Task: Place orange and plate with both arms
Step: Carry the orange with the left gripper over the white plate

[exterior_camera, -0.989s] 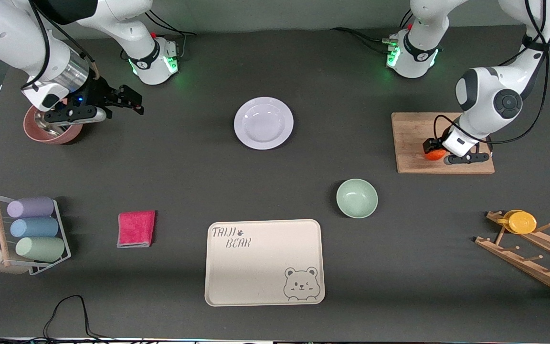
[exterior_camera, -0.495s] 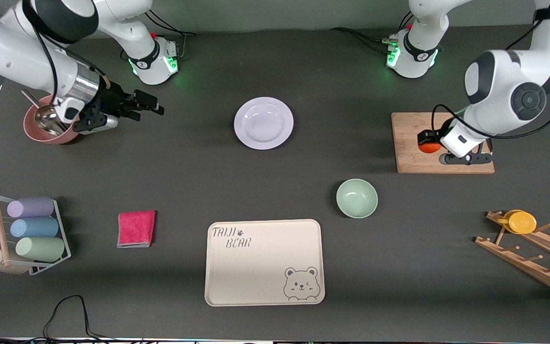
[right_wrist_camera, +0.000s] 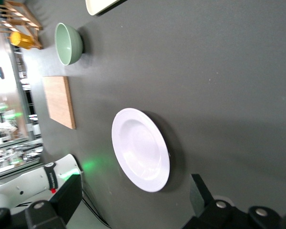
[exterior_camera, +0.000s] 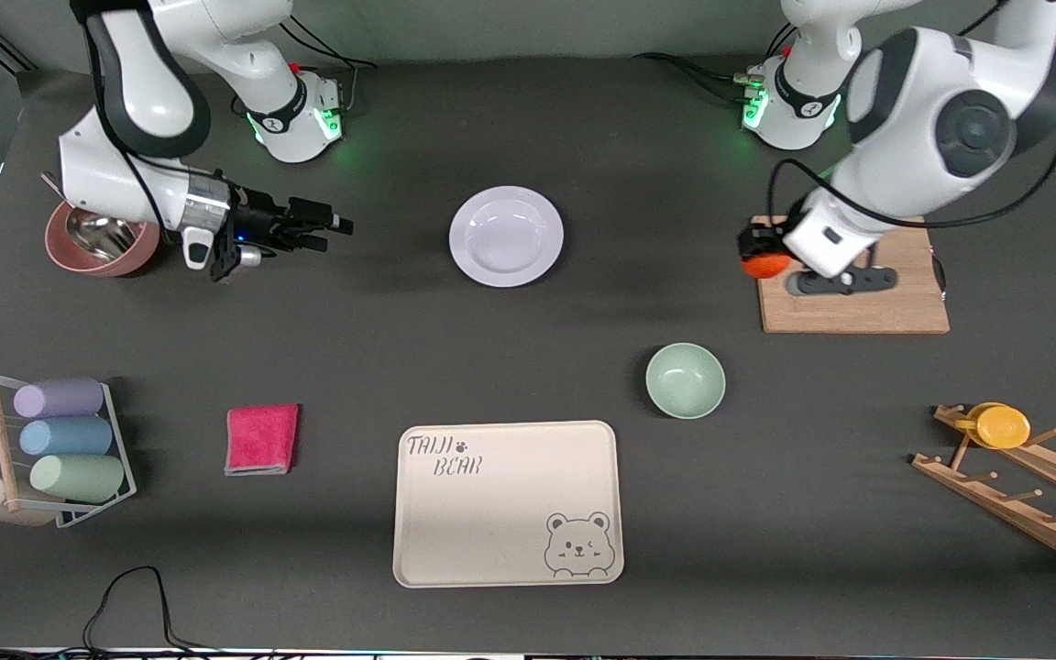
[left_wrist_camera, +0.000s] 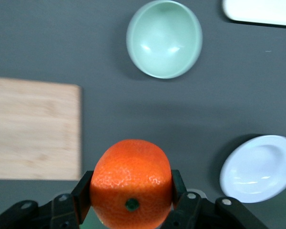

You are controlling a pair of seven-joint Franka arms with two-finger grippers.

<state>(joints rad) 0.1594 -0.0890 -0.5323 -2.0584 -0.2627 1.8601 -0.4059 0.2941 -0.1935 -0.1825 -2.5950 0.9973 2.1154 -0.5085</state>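
Lifted off the board (exterior_camera: pixel 858 302), the orange (exterior_camera: pixel 764 265) is being carried, pinched by the left gripper (exterior_camera: pixel 760 253); the right gripper (exterior_camera: pixel 326 227) (spread) is being advanced toward the plate (exterior_camera: pixel 506 236).

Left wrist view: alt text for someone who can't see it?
The left gripper is shut on an orange, held above the dark table between a wooden cutting board and a white plate; a pale-green bowl sits on the table.

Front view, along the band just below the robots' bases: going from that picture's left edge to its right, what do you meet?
Pink bowl → right pincer, open → plate → orange held in the shut left pincer → wooden board.
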